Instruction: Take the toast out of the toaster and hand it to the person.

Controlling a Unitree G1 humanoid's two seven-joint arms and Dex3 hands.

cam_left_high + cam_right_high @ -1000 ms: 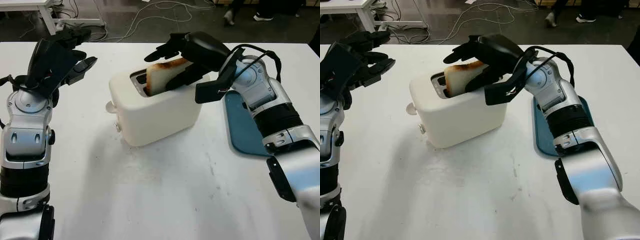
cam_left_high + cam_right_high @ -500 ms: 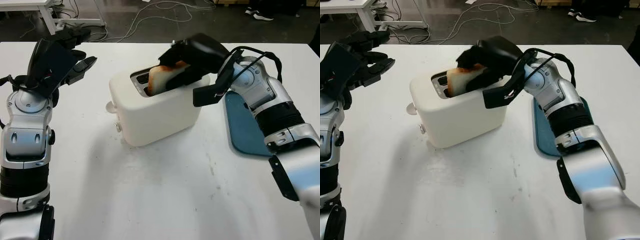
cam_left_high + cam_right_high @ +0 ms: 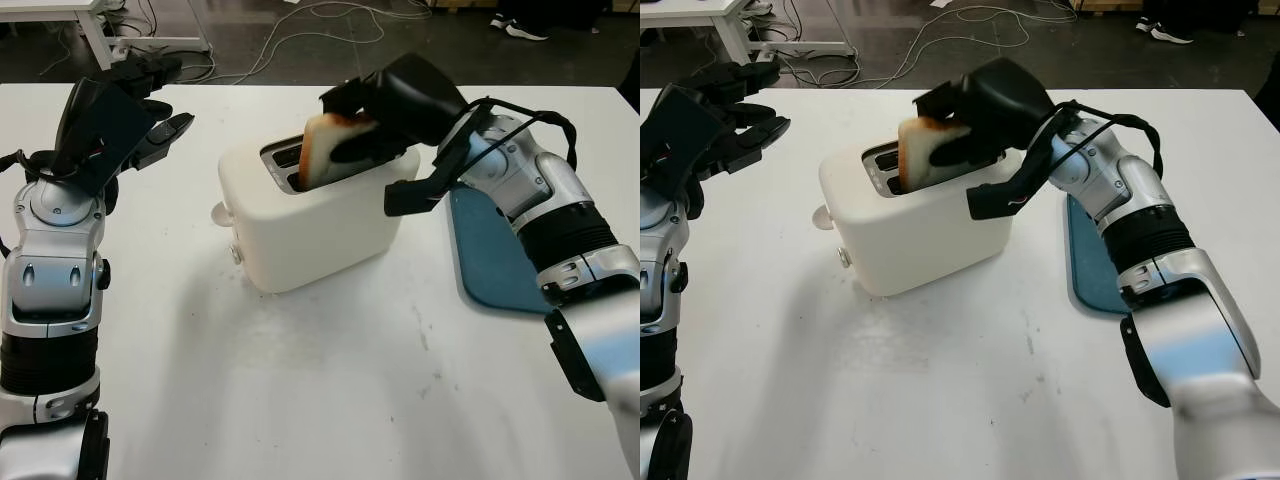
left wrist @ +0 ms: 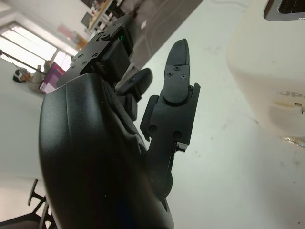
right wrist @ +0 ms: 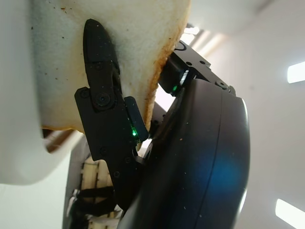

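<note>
Left eye view first, and the count is short: one toaster (image 3: 310,215), one slice of toast (image 3: 325,150), one tray (image 3: 495,255), two robot hands. The toaster is a rounded, cream-white box with smooth matte sides, a small round knob on its left end and two dark slots on top. It stands on the white table (image 3: 330,400), whose surface is faintly scuffed.

The right hand (image 3: 385,105) is over the toaster's top, its black fingers clamped on the toast. The slice is pale and spongy on its face, browned and a little charred along its crust, tilted, with its lower corner still down in the slot nearest the robot. In the right wrist view one finger (image 5: 100,102) presses flat against the crumb, and the burnt edge runs right beside the hand's glossy black shell.

Just beside the toaster, on the robot's right, lies the flat blue tray with rounded corners, partly under the right forearm.

Over on the left, the left hand (image 3: 125,110) is raised above the table's far left corner, well apart from the toaster, open and holding nothing.
</note>
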